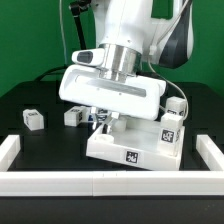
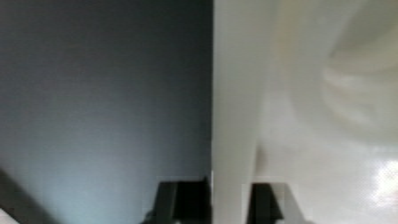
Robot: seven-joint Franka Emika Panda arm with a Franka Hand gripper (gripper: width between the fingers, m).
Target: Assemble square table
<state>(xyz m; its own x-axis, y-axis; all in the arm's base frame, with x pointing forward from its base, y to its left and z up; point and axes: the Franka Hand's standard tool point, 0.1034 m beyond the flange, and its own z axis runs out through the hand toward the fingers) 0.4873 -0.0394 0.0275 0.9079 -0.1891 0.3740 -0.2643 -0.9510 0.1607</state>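
The square tabletop [image 1: 125, 147] is a thick white slab with a tag on its front edge, lying at the middle of the black table. Two white tagged legs stand upright on its corners at the exterior view's right. Two loose legs [image 1: 33, 118] [image 1: 73, 115] lie on the table at the exterior view's left. My gripper [image 1: 100, 121] is down at the slab's far left part. In the wrist view the dark fingers [image 2: 180, 205] sit tight on both sides of the slab's white edge [image 2: 230, 120], so my gripper [image 2: 230, 198] is shut on it.
A long white U-shaped rail [image 1: 100, 181] runs along the table's front, with its ends at the exterior view's left [image 1: 9, 150] and right [image 1: 211, 152]. A cable [image 1: 180, 100] hangs beside the mounted legs. A green wall stands behind.
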